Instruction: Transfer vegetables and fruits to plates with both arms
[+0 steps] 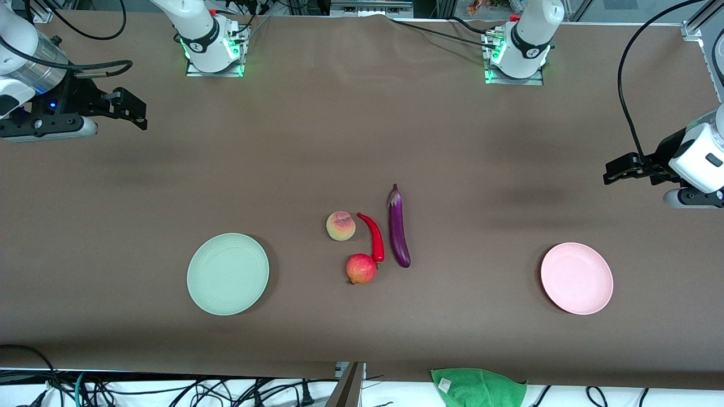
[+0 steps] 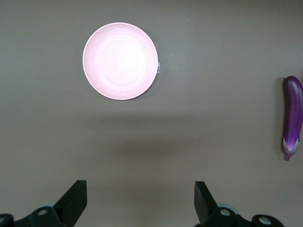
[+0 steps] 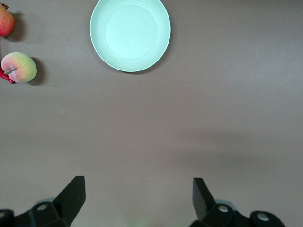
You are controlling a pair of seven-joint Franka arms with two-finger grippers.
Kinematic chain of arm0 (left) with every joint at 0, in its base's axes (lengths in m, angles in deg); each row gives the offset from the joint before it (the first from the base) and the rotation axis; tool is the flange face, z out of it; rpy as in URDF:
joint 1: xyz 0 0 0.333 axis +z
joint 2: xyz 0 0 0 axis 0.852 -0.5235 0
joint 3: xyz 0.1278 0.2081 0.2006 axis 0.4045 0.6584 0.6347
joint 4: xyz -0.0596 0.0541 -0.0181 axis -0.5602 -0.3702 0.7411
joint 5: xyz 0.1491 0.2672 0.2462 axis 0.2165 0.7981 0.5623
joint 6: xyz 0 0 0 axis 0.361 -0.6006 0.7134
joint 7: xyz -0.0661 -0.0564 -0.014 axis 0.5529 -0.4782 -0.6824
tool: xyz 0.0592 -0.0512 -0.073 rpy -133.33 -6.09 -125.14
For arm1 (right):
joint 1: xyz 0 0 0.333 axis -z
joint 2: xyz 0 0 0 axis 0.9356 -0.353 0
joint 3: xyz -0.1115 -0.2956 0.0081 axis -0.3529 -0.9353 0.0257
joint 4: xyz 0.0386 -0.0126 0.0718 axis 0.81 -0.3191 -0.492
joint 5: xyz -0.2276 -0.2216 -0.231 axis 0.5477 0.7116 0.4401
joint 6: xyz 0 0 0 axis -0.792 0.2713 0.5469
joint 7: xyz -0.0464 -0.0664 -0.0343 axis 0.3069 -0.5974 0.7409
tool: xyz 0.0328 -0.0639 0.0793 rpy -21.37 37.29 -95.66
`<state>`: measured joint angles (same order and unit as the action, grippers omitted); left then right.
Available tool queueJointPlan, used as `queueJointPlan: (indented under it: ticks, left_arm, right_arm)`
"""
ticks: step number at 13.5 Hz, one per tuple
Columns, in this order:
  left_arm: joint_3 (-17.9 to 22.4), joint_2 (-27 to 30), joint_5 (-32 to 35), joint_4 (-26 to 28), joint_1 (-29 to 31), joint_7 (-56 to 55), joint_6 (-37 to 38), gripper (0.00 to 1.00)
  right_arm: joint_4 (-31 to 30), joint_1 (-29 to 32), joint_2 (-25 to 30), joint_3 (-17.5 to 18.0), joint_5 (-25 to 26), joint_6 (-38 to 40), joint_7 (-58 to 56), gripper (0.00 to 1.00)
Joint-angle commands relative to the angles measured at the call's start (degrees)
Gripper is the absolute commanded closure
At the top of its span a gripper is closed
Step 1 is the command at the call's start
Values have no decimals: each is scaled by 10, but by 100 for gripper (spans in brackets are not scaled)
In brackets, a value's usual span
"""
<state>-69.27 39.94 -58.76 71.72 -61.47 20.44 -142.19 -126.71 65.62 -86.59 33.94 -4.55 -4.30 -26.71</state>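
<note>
Produce clustered mid-counter (image 1: 362,141) — peach (image 1: 341,226), chili pepper (image 1: 373,237), pomegranate (image 1: 361,269), eggplant (image 1: 398,226) — between mint plate (image 1: 228,273) and pink plate (image 1: 576,277), well apart from left end effector (image 1: 613,172) and right end effector (image 1: 138,116), both spread, empty, raised, probably for clear approach.

The front view looks down from high across the table (image 1: 113,186), facing both arm bases and taking in its whole top. Each wrist view looks straight down from well above the cloth, past its own spread fingers. The left wrist view shares the pink plate (image 2: 120,61) and eggplant (image 2: 292,117) with the front view; the right shares the green plate (image 3: 130,34), peach (image 3: 19,67) and pomegranate (image 3: 5,21).
</note>
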Motion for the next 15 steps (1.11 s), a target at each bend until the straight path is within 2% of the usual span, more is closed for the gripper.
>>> queueJointPlan:
  ticks: [1, 6, 9, 11, 15]
  left_arm:
    - [-1, -7, 5, -16, 1, -1, 7, 0]
    - [-1, -7, 5, -16, 1, -1, 7, 0]
    - [-1, -8, 5, -16, 1, -1, 7, 0]
    - [-1, -8, 5, -16, 1, -1, 7, 0]
    - [-1, -8, 4, -16, 1, -1, 7, 0]
  right_arm:
    - [-2, 3, 4, -1, -9, 6, -9, 0]
    - [-1, -8, -5, 3, -15, -4, -8, 0]
    - [-1, -78, -50, 3, -19, -68, 45, 0]
    - [17, -137, -114, 3, -26, -132, 135, 0]
    - [85, -234, -289, 3, -26, -279, 292, 0]
